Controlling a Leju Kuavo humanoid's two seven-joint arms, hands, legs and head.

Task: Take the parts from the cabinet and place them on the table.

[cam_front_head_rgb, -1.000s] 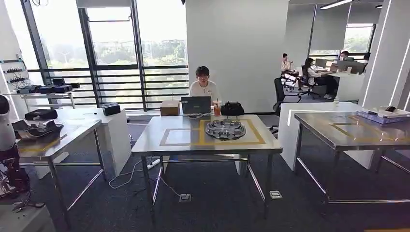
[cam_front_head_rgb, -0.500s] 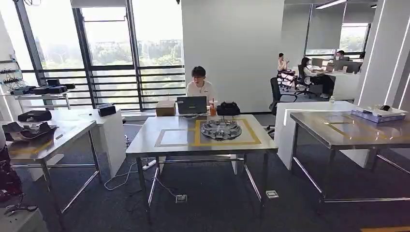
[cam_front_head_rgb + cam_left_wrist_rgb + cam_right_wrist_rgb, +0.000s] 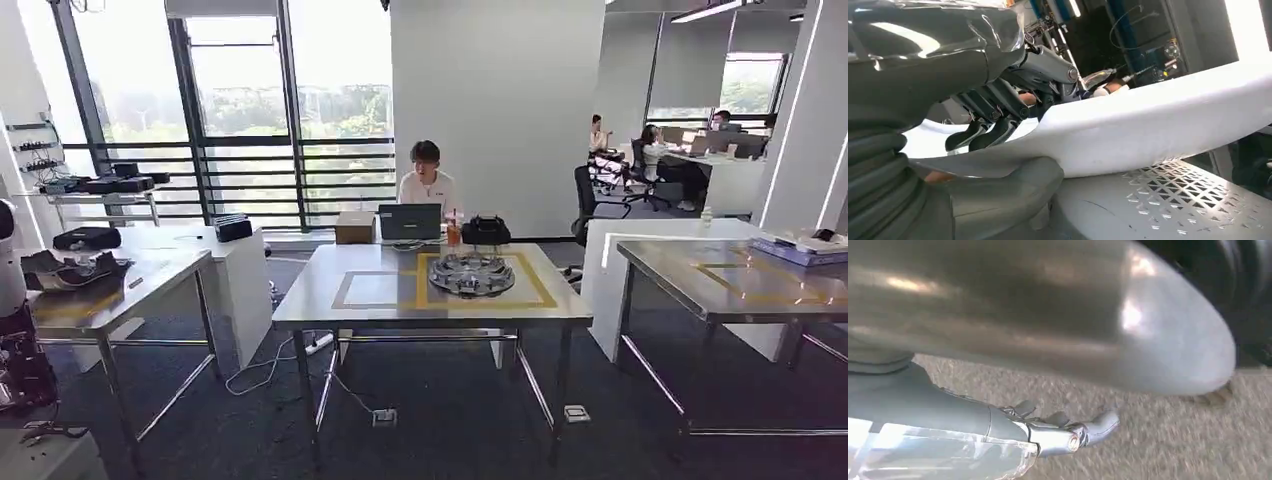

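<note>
The steel table stands ahead in the head view, marked with yellow tape. A round grey metal part lies inside the taped square. In the left wrist view my left hand grips a large white curved part, with the dark fingers on one face and the thumb under its edge. A perforated white surface shows beside it. In the right wrist view my right hand hangs over grey carpet, fingers stretched out and holding nothing.
A person sits behind the table at a laptop. A second table with dark parts stands at the left, and a third table at the right. Cables and floor sockets lie under the middle table.
The whole head picture has shifted a little, so the camera has moved. Nothing on the tables has changed place.
</note>
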